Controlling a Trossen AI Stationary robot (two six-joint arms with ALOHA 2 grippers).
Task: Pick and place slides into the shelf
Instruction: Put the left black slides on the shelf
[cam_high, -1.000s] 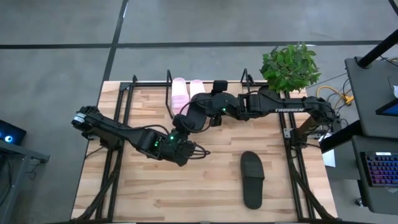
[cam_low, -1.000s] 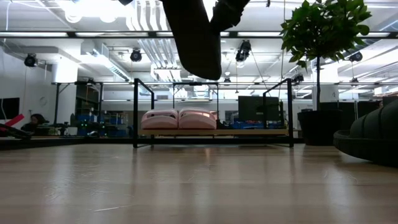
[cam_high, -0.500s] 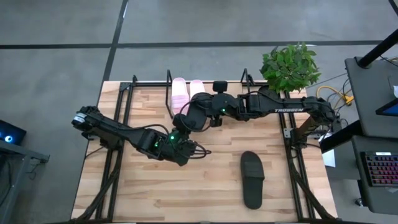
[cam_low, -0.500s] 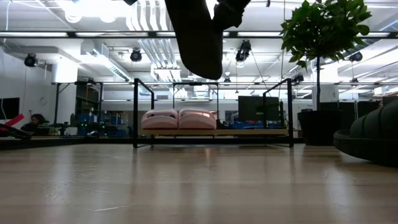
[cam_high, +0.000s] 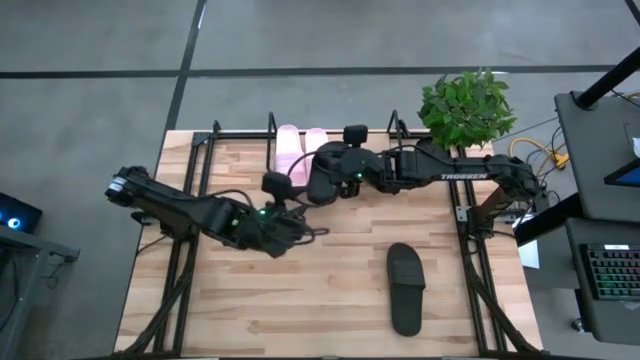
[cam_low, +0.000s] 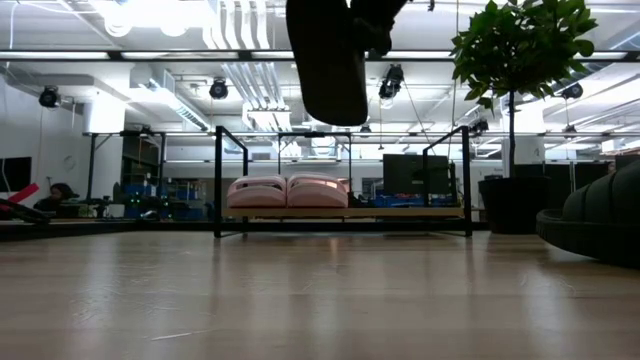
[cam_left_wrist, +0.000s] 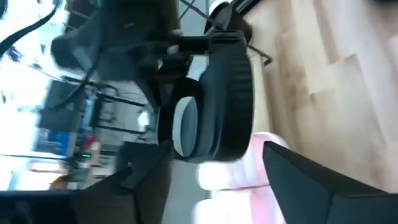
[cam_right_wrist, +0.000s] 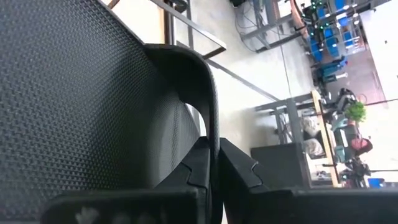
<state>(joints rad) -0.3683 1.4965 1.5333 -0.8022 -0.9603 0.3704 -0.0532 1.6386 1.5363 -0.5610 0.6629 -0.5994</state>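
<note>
A black slide (cam_low: 330, 60) hangs high over the table's middle, in front of the shelf (cam_low: 345, 212). My right gripper (cam_right_wrist: 214, 158) is shut on it. My left gripper (cam_high: 277, 190) stands open just to the left of the slide, two dark fingers (cam_left_wrist: 311, 180) showing, clear of the slide (cam_left_wrist: 217, 99). Two pink slides (cam_high: 302, 145) lie side by side on the shelf's board. A second black slide (cam_high: 405, 288) lies flat on the table at the near right. My right gripper pinches the free edge of the black slide's strap (cam_right_wrist: 210, 118) between its two fingers (cam_right_wrist: 199, 171), one inside the strap and one outside. The slide hangs on end below the gripper, lifted well clear of the table.
A potted plant (cam_high: 465, 105) stands at the table's far right corner. Black frame bars run along the table's left and right sides (cam_high: 470, 250). Bare board lies in the shelf to the right of the pink slides (cam_low: 410, 212).
My right gripper has shut on the black slide's strap. My left gripper has then opened, let go of the slide and risen slightly. The slide stays hanging in the air, shifted slightly right.
</note>
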